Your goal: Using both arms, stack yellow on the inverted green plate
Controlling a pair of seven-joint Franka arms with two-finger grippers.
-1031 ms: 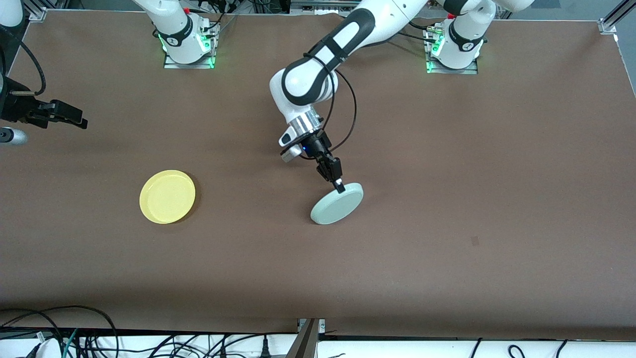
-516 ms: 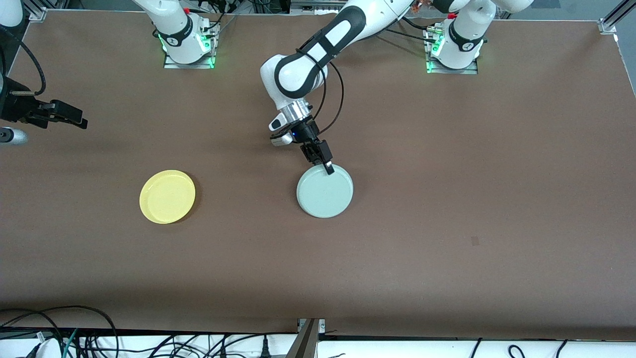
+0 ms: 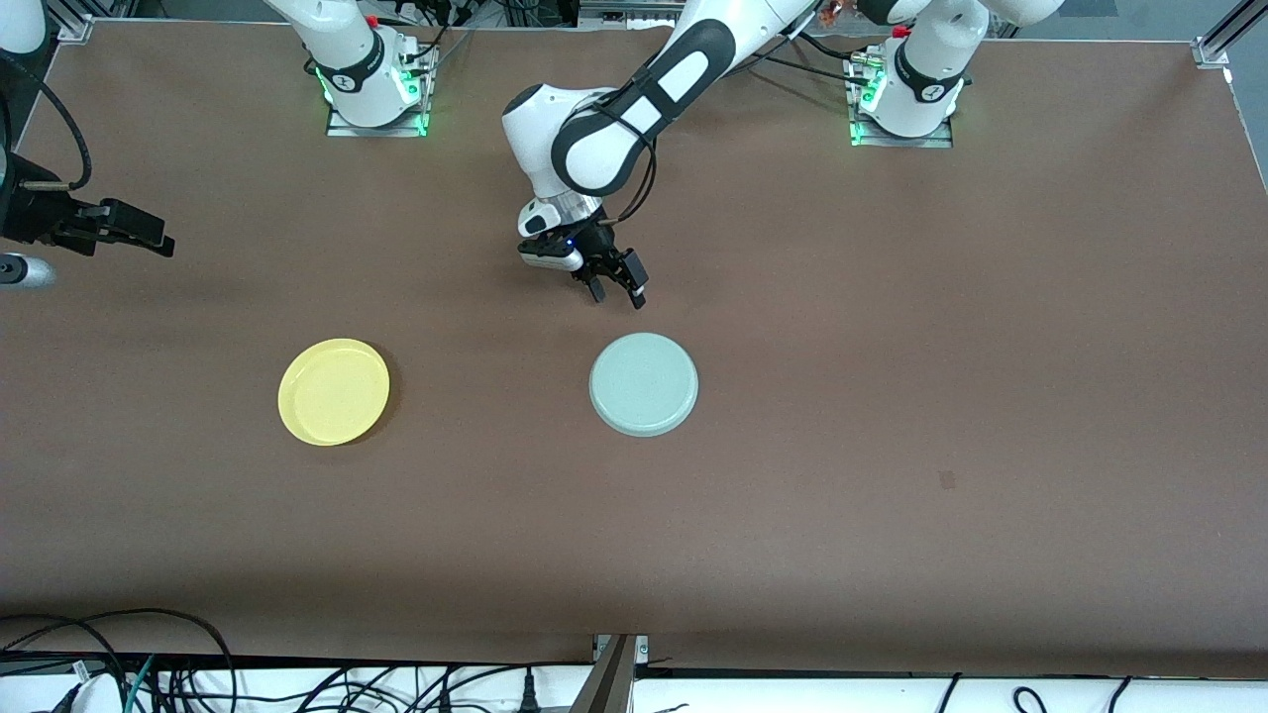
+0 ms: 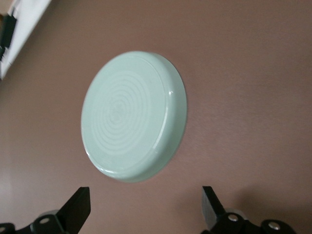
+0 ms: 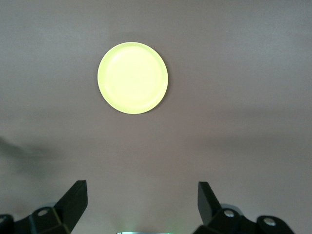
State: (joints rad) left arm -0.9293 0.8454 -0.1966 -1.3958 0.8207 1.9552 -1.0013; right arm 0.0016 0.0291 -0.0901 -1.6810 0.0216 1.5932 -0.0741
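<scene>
The pale green plate [image 3: 644,384] lies upside down and flat on the brown table, its ringed underside up; it also shows in the left wrist view [image 4: 134,117]. My left gripper [image 3: 618,297] is open and empty, apart from the plate, over the table just farther from the front camera than the plate; its own view shows the same [image 4: 146,200]. The yellow plate [image 3: 334,391] lies rim up beside it, toward the right arm's end, and shows in the right wrist view [image 5: 132,78]. My right gripper [image 3: 158,239] waits, open and empty, at the table's edge at the right arm's end, and in its own view [image 5: 141,190] the plate lies well away from it.
The silver cylinder [image 3: 25,271] by the right gripper is part of the right arm's wrist. The two arm bases [image 3: 371,89] [image 3: 906,94] stand along the table edge farthest from the front camera. Cables [image 3: 149,673] hang along the nearest edge. A small dark mark [image 3: 946,480] is on the table toward the left arm's end.
The left gripper let go of the green plate, which went from tilted to flat and inverted. The gripper opened and drew back toward the bases. The right arm has not moved.
</scene>
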